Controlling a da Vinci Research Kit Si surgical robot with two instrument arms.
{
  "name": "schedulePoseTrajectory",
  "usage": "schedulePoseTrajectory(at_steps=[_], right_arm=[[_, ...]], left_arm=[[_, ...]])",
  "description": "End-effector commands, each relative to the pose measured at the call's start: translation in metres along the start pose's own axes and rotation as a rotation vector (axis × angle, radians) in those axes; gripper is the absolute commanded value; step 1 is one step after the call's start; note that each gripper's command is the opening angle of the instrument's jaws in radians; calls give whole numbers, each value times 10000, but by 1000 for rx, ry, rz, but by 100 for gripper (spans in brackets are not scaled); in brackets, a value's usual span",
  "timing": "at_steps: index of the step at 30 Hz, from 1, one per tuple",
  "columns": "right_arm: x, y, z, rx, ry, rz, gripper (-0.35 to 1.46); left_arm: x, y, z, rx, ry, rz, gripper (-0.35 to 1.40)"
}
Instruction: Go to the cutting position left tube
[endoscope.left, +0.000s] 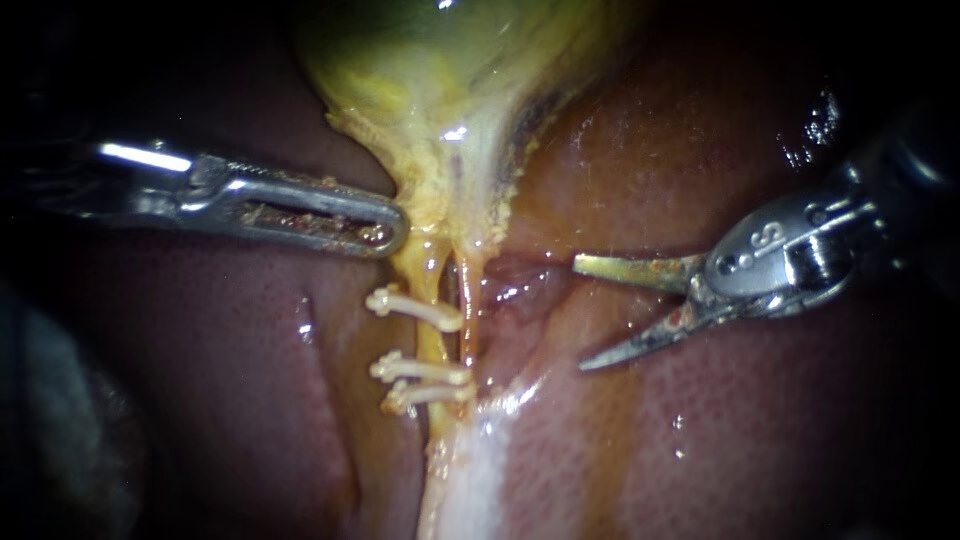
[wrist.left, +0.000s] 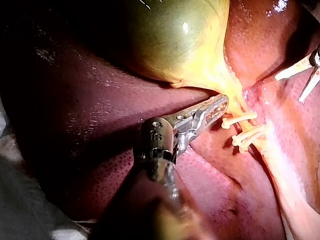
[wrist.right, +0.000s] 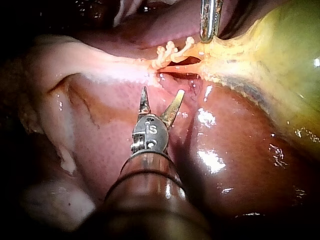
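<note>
Filling most of the endoscope view, the liver (endoscope.left: 760, 430) lies dark red under the yellow-green gallbladder (endoscope.left: 440, 70). My left instrument (endoscope.left: 388, 232) has its jaws clamped on the edge of the gallbladder's neck. My right instrument (endoscope.left: 580, 315) holds its two blades spread apart over the liver, tips pointing toward the tubes but clear of them. The left tube (endoscope.left: 428, 275) runs down from the neck, just beside the right tube (endoscope.left: 468, 300). It carries three pale clips (endoscope.left: 420, 370), one higher and two close together below.
</note>
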Motion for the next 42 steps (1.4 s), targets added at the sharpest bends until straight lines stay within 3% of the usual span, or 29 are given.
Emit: schedulePoseTrajectory(at_steps=[1,10,17,24,29,34,42], right_arm=[[0,0,0,0,0,0,145],[4,-2,3,14,-2,1,145],[21,-9,13,53,52,13,145],[47,-22,37,132,111,121,143],[57,-30,58,174,125,161,143],[55,-35,76,206,126,191,141],[40,-36,100,245,116,219,141]], left_arm=[[1,2,-4,-3,-1,0,-35],[14,21,-46,-6,-3,-13,-35],[14,23,-48,-4,-1,-14,-35],[15,23,-48,-3,-1,-14,-35],[16,23,-48,-4,-1,-14,-35],[16,23,-48,-4,-1,-14,-35],[16,24,-48,-4,-1,-15,-35]])
